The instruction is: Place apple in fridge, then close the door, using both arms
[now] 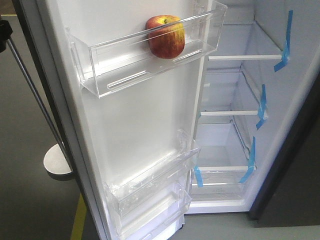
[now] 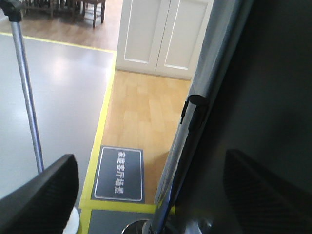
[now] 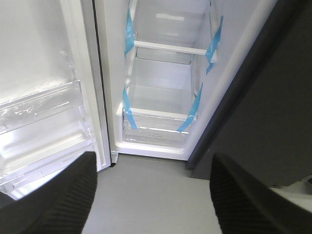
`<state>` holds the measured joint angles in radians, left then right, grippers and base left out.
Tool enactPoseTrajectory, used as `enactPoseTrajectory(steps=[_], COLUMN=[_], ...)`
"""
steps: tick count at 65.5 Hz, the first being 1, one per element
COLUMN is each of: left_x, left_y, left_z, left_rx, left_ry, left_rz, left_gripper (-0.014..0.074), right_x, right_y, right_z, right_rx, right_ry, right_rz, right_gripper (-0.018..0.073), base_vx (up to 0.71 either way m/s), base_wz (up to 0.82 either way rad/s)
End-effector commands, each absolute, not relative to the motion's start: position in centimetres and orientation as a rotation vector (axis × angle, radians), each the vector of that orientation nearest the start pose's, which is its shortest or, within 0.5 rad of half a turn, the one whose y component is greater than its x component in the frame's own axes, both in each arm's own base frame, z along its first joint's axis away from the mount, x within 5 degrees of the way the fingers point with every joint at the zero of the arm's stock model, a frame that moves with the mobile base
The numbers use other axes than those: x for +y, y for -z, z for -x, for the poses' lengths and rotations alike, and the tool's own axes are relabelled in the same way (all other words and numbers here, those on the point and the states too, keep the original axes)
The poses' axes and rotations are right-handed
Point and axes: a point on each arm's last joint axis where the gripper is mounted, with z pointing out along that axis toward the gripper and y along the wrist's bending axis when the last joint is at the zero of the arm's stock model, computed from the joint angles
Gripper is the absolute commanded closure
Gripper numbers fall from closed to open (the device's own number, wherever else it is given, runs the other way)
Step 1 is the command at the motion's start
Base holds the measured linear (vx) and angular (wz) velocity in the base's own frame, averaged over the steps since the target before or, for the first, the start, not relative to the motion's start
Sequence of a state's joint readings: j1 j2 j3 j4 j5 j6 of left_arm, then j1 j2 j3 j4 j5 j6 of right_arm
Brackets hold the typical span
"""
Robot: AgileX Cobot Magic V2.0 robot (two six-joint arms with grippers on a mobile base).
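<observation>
**Step in hand: closing the door**

Find left gripper [image 2: 153, 195] released, pads spread wide with nothing between, just beside what reads as the dark outer face of the door [image 2: 273, 87]. Find right gripper [image 3: 153, 195] likewise released and empty, facing the lower part of the fridge [image 3: 161, 112] opening.

Locate apple [image 1: 165, 36] resting in the upper door bin [image 1: 120, 67], against its clear front wall, free of both grippers. Note door standing wide open, with white shelves [image 1: 240, 57] and blue tape strips [image 1: 286, 42] beyond. Note metal pole stand [image 1: 57, 162] on the grey floor [image 1: 25, 200] behind the door.

Judge placing done, closing not yet begun. Expect next move to call for the left gripper pressing flat on the outer face and sweeping it toward the cabinet, with the right gripper already clear of the gap. Watch for apple rolling along the bin under a fast swing.
</observation>
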<state>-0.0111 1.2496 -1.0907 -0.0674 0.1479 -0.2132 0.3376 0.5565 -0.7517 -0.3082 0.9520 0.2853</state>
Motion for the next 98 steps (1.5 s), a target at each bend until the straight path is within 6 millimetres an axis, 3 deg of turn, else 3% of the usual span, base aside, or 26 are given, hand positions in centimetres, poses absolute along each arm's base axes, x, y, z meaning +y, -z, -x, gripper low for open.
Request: enactPoseTrajectory(steps=[1, 15, 28, 41, 71, 98], left_x=[-0.5, -0.6, -1.2, -4.5, -12.0, -16.8], left_y=[-41.1, -42.1, -43.0, -44.0, -44.2, -44.8], left_z=[-30.0, -32.7, -33.4, -33.3, -31.4, -29.3], left_rx=[1.701, 1.739, 1.834, 1.809, 1.773, 1.683], left_ry=[0.236, 0.236, 0.181, 0.217, 0.392, 0.492], left_rz=[0.234, 0.231, 0.134, -0.037, -0.292, -0.421], left_gripper=[0.0027, 0.0027, 0.0024, 0.0024, 0.0027, 0.0027], right_x=[0.7, 0.7, 0.7, 0.7, 0.7, 0.7], right_y=[-35.4, -35.4, -35.4, -35.4, -35.4, -35.4], right_z=[-9.3, -9.3, -9.3, -9.3, -9.2, -9.2], right_rx=[2.112, 2.112, 2.112, 2.112, 2.115, 2.115], right_ry=[0.044, 0.044, 0.044, 0.044, 0.044, 0.044], right_rz=[0.132, 0.132, 0.132, 0.132, 0.131, 0.131], right_gripper=[0.0085, 0.0085, 0.0085, 0.0085, 0.0085, 0.0085], base_vx=[0.0, 0.0, 0.0, 0.0, 0.0, -0.01], base_wz=[0.0, 0.0, 0.0, 0.0, 0.02, 0.03])
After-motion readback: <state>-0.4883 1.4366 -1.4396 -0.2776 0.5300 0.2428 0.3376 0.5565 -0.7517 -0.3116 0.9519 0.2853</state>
